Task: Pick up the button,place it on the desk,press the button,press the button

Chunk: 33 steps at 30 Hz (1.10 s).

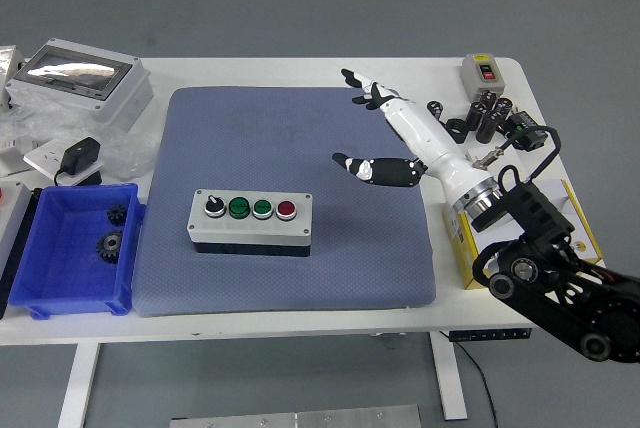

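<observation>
From my seat I see the bench (pixel 330 323) edge nearest, then the blue mat (pixel 290 278) lying on it. On the near half of the mat sits the button box (pixel 250 221), flat, its long axis running left to right, four caps in a row on top: a black knob, two green, one red (pixel 286 210) at the right end. A blue bin (pixel 75 248) holding gears stands just left of the mat, and a yellow box (pixel 580 238) lies at the right.

Farther back and to the right, the robot hand (pixel 375 133) hangs above the mat's far right part, well apart from the box. Its fingers are spread, thumb (pixel 370 168) low and index (pixel 360 83) pointing far-left, and it holds nothing. The left arm is not in sight.

So the box lies near and left of my robot hand. I judge the placing done and a press due; the red cap is the closest, so I would come in from the right end.
</observation>
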### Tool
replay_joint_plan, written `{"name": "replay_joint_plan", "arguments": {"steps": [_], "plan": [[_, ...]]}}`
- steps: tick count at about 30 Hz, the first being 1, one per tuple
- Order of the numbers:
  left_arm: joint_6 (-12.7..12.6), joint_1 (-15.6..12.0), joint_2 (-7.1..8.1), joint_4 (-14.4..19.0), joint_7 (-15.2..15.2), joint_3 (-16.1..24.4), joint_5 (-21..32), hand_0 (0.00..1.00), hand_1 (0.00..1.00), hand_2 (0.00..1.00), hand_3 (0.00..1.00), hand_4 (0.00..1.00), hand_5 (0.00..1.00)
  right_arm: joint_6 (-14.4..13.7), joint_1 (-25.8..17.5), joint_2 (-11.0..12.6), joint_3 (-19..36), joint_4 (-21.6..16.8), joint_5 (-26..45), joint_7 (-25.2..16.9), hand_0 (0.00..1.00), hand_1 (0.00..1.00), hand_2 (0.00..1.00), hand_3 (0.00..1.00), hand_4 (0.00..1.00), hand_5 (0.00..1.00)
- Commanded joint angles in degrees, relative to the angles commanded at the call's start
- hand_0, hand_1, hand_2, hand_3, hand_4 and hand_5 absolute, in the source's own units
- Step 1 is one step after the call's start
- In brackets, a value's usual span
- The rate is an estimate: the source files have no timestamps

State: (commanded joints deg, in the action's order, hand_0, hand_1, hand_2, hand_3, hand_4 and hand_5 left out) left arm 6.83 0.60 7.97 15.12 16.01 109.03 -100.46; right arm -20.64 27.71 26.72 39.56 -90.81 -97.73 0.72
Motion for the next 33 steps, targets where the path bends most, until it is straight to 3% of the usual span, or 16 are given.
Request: {"name": "replay_joint_plan", "arguments": {"steps": [2, 3, 8, 9, 14, 15, 16, 20, 22, 33], "plan": [[-0.06, 0.00, 0.01, 0.01, 0.02, -0.05, 0.13, 0.715, 0.689, 0.671, 0.822, 0.544, 0.832, 3.02, 0.87, 1.15, -2.11, -2.23, -2.76, 3.03, 0.790, 0.827, 0.991, 0.998, 0.831, 0.180], [-0.11, -0.04, 0.03, 0.02, 0.06, -0.11, 0.24, 0.716, 0.690, 0.672, 0.821, 0.543, 0.835, 5.57, 1.79, 1.66, -3.75, -3.64, -4.52, 5.40, 0.691, 0.788, 0.895, 0.998, 0.723, 0.277], [-0.26, -0.19, 0.07, 0.12, 0.31, -0.29, 0.54, 0.716, 0.690, 0.672, 0.821, 0.543, 0.835, 14.00, 6.13, 0.62, -8.96, -5.38, -7.00, 12.86, 0.691, 0.788, 0.895, 0.998, 0.723, 0.277], [-0.27, -0.18, 0.08, 0.13, 0.34, -0.30, 0.55, 0.716, 0.689, 0.672, 0.821, 0.543, 0.837, 15.35, 6.93, 0.14, -9.46, -5.33, -7.10, 14.04, 0.253, 0.363, 0.342, 0.783, 0.446, 0.207], [-0.23, 0.07, 0.14, 0.13, 0.36, -0.28, 0.48, 0.716, 0.689, 0.672, 0.821, 0.543, 0.837, 21.56, 10.80, -2.72, -12.21, -3.53, -8.29, 19.64, 0.253, 0.363, 0.342, 0.783, 0.446, 0.207], [-0.22, 0.12, 0.14, 0.14, 0.37, -0.28, 0.48, 0.716, 0.690, 0.672, 0.821, 0.543, 0.838, 22.85, 11.44, -3.30, -13.13, -2.81, -8.55, 20.69, 0.131, 0.185, 0.196, 0.786, 0.260, 0.056], [-0.22, 0.16, 0.15, 0.14, 0.39, -0.27, 0.46, 0.716, 0.690, 0.672, 0.821, 0.543, 0.838, 23.57, 11.79, -3.66, -13.71, -2.31, -8.63, 21.24, 0.131, 0.185, 0.196, 0.786, 0.260, 0.056], [-0.28, 0.11, 0.15, 0.20, 0.56, -0.43, 0.71, 0.716, 0.690, 0.672, 0.821, 0.543, 0.838, 24.78, 12.29, -4.58, -15.16, -0.83, -8.87, 22.49, 0.131, 0.185, 0.196, 0.786, 0.260, 0.056], [-0.31, 0.06, 0.17, 0.25, 0.68, -0.48, 0.79, 0.716, 0.690, 0.672, 0.821, 0.543, 0.839, 24.79, 12.33, -4.75, -15.38, -0.54, -8.79, 22.59, 0.077, 0.149, 0.172, 0.816, 0.250, 0.065], [-0.25, 0.24, 0.07, 0.20, 0.55, -0.30, 0.53, 0.715, 0.689, 0.672, 0.820, 0.545, 0.842, 22.91, 12.18, -5.33, -15.58, 0.08, -8.45, 21.49, 0.064, 0.131, 0.165, 0.835, 0.206, 0.013]]}}
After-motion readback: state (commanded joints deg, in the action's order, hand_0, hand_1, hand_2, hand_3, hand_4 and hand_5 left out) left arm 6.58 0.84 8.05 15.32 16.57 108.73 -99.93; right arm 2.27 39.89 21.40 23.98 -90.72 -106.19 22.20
